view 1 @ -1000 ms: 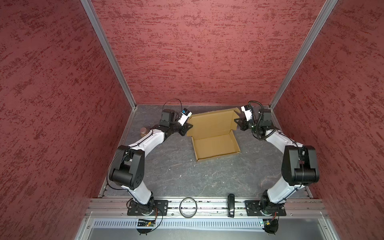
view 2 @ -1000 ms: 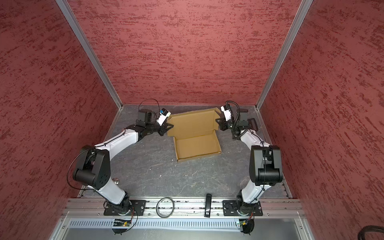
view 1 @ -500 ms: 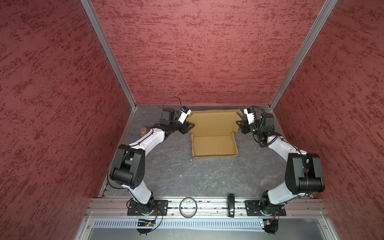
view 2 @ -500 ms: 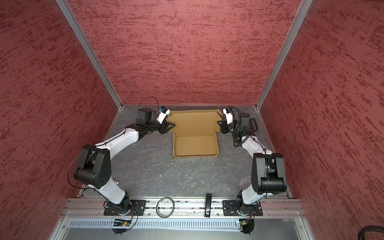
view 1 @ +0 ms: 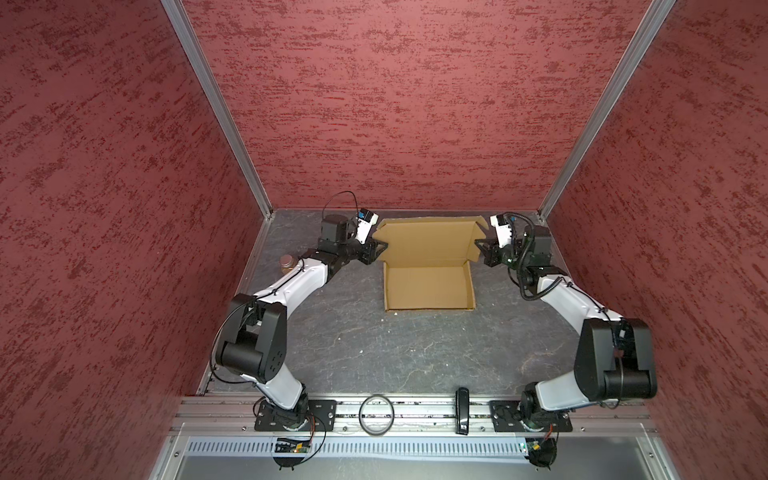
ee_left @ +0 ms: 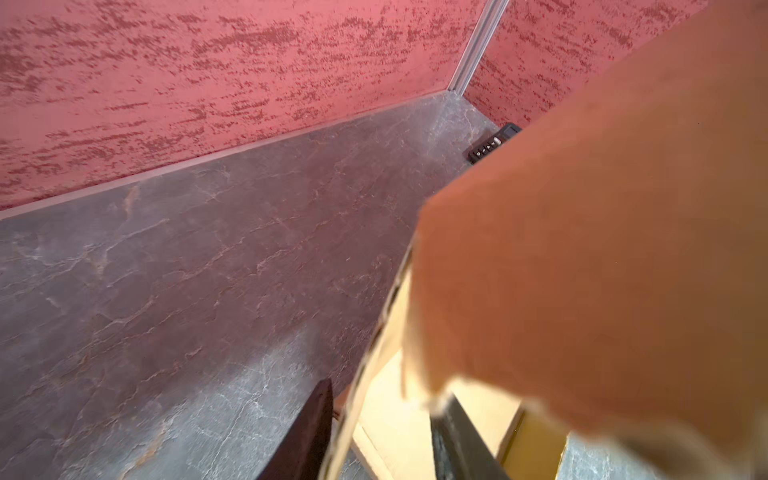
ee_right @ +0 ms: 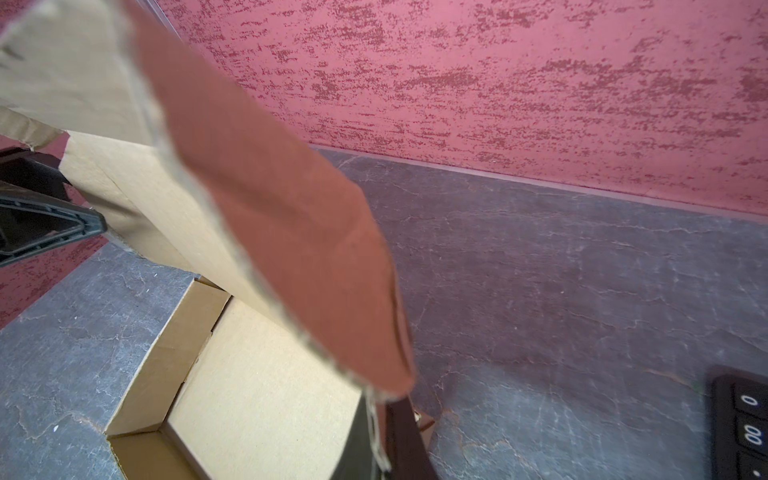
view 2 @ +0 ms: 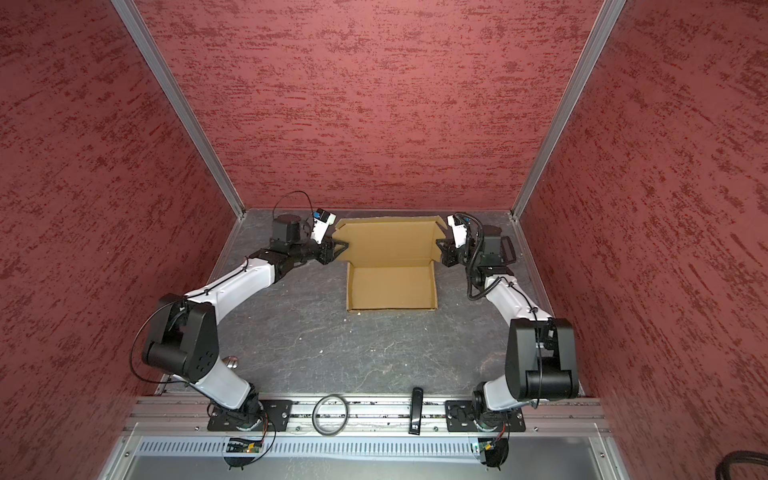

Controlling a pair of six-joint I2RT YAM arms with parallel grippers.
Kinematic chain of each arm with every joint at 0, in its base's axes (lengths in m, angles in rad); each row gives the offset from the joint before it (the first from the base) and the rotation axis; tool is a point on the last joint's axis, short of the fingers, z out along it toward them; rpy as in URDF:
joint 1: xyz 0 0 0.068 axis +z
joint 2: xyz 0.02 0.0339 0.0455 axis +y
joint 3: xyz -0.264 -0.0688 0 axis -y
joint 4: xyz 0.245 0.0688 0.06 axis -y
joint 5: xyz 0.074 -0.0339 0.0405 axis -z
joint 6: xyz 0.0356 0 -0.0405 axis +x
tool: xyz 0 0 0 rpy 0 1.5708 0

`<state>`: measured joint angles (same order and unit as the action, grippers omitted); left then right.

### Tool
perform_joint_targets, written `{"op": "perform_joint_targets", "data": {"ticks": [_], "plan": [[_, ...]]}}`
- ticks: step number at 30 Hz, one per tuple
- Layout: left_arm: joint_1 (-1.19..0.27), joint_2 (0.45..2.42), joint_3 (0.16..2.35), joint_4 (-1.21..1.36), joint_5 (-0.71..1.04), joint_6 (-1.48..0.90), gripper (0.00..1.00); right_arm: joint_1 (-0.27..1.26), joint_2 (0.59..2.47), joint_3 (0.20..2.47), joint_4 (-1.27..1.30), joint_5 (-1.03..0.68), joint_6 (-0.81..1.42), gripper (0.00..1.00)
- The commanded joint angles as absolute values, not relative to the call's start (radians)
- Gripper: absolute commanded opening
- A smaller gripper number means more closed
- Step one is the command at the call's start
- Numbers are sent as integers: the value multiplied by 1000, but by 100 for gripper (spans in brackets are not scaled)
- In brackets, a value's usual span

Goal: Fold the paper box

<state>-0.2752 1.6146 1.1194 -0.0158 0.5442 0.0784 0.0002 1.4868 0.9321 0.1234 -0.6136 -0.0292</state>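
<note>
**Top views.** In both top views the paper box [view 1: 428,286] [view 2: 390,286] sits toward the back of the table, about midway between the arms. Its tray is formed, with walls up on all four sides. The lid panel is raised off the table behind the tray, and I can't judge its tilt from here. The left gripper [view 1: 379,248] [view 2: 340,245] is at the lid's left edge and the right gripper [view 1: 480,248] [view 2: 439,245] is at its right edge. Neither grip can be read from up here.

**Left wrist.** The fingers [ee_left: 311,432] of the left gripper [ee_left: 388,399] stand partly apart. They straddle the cardboard edge of the paper box [ee_left: 602,249], and I read no clamp on it. A flap fills much of the right side of the frame, out of focus. A black calculator [ee_left: 494,141] lies by the far wall, partly hidden behind the flap.

**Right wrist.** The right gripper [ee_right: 384,436] is pinched tight on the lid's side flap. The tray floor of the paper box [ee_right: 257,399] is below it. The calculator [ee_right: 742,424] is at the frame edge, near this arm but clear of the box.

**Judgement.** The step in hand is closing the lid, and only one side is gripped. I think the left needs to close on its flap next. Then both arms should swing the lid forward together, steering the side flaps inside the tray walls. If the two arms pull unevenly, I expect the tray to skew or slide.
</note>
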Motion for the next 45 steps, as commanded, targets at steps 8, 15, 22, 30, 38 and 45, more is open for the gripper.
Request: {"op": "perform_joint_targets", "data": {"ticks": [8,15,22,30,38,45], "plan": [[-279,1565,1050,151,509,35,39,12,1502,941,135,-594,-6,5],[-282,1579,1049,184,506,12,27,14,1522,940,147,-591,3,4],[-288,1568,1052,181,493,13,29,15,1531,945,143,-588,0,4],[-298,1567,1052,191,466,10,10,17,1518,943,141,-586,3,7],[-301,1580,1069,177,472,35,0,18,1478,945,123,-565,0,22],[-299,1582,1070,169,477,38,0,19,1492,974,121,-563,4,22]]}}
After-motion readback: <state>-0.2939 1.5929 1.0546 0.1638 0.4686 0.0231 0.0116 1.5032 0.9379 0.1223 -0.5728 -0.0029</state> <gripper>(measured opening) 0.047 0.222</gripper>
